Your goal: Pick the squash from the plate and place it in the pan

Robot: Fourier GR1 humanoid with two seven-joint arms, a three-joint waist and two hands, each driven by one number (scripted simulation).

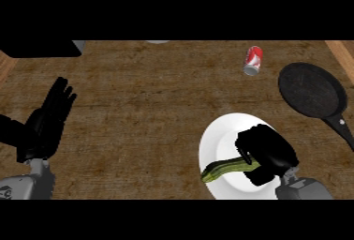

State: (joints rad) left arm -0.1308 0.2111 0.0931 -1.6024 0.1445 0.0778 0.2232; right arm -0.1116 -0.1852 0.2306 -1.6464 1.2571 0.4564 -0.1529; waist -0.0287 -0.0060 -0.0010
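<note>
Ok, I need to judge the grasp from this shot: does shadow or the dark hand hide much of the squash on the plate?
Head view: the right hand is flat black, its fingers merging into one dark shape over the white plate; it covers one end of the squash, the green end stays visible; no heavy shadow falls on the plate.

Surface: brown, wood-grained counter (159, 93), with paler wooden strips at its far left and far right edges.

Items resting directly on it:
- White plate (216, 135), near the front, right of centre.
- Black pan (311, 91), at the right, beyond the plate and apart from it; handle points toward the near right.
- Red and silver can (253, 60), lying on its side, left of the pan and not touching it.
- Pale object (158, 41), at the far edge, cut off; not identifiable.
- Dark shape (38, 48), far left corner; not identifiable.
</note>
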